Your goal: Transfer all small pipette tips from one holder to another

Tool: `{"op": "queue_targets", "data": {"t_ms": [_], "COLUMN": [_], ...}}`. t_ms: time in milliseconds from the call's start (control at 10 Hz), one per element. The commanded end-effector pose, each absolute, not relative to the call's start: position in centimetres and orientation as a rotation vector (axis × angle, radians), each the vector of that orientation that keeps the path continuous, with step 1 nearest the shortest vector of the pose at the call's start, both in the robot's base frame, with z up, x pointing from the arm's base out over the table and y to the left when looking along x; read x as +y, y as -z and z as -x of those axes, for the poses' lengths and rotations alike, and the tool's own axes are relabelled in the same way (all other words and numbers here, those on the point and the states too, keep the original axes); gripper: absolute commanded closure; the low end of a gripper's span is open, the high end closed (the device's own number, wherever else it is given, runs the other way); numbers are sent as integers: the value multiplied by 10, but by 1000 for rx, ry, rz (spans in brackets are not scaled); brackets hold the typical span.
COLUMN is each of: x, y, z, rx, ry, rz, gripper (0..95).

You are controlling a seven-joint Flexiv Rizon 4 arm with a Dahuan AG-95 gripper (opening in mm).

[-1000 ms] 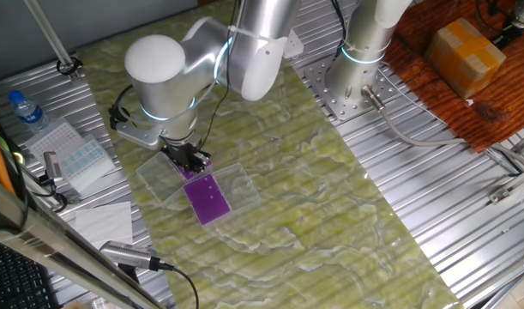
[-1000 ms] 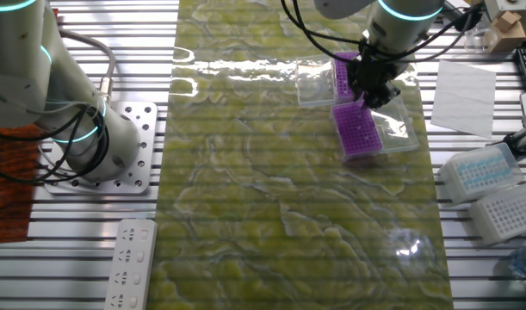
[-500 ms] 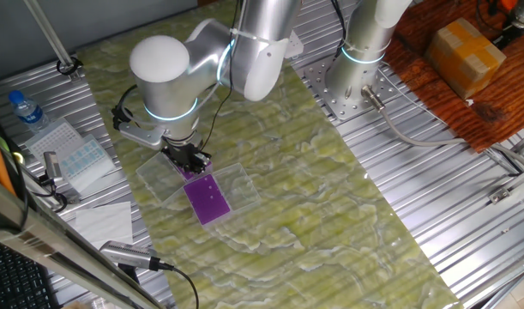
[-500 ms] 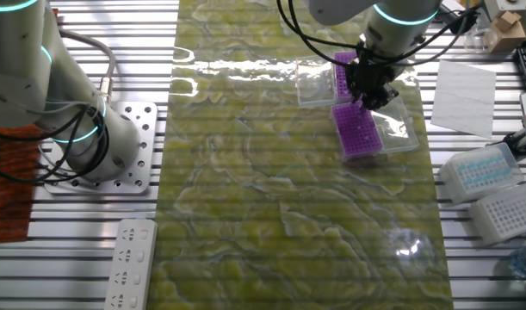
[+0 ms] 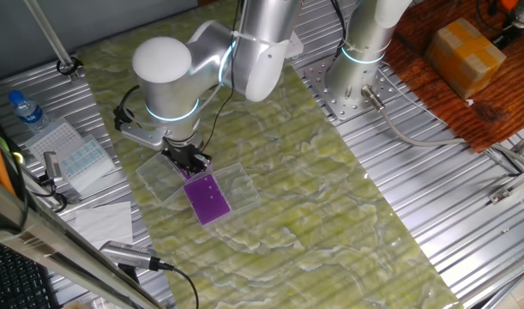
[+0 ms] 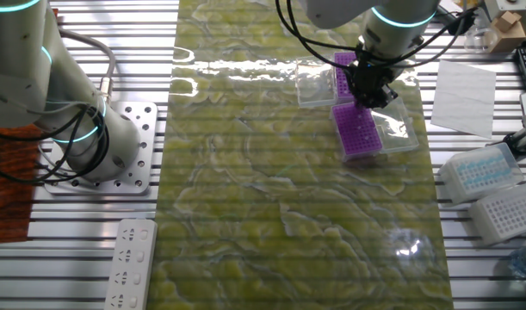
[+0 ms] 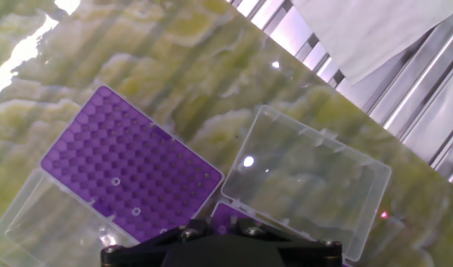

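Two purple holders sit in clear boxes on the green mat. The larger-looking holder [image 7: 130, 174] carries a few small pipette tips [image 7: 116, 181], pale dots among its holes. The second holder [image 7: 230, 215] lies mostly hidden under my gripper [image 7: 220, 231]. Only the dark finger bases show at the bottom edge, so the fingertips are hidden. From the fixed views, my gripper [image 5: 191, 161] [image 6: 368, 95] hangs low over the boundary between the near holder [image 6: 357, 131] and the far holder [image 6: 343, 67].
A clear hinged lid [image 7: 308, 174] lies open beside the holders. White paper [image 6: 462, 96] and two tip boxes [image 6: 482, 172] rest on the slatted table right of the mat. A second arm's base [image 6: 108, 146] stands at the left. A water bottle [image 5: 26, 110] is nearby.
The arm has drifted slightly, but the gripper has stayed almost in place. The holders and boxes have not moved.
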State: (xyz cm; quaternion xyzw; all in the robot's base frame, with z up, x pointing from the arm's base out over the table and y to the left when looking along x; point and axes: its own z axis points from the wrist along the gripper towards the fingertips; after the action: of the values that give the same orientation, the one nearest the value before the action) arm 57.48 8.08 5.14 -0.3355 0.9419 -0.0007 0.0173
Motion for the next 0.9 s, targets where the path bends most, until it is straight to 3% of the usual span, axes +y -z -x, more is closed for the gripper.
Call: {"op": "queue_targets", "data": {"t_ms": [100,400,900], "x": [80,79,93], "y": [-50,-94,-102], "z": [-575,-575,-571], "rx": [2928,2993,3040], "ry": [1,-27,-72], "rz": [1043,1014,838], "gripper": [950,950,950]}}
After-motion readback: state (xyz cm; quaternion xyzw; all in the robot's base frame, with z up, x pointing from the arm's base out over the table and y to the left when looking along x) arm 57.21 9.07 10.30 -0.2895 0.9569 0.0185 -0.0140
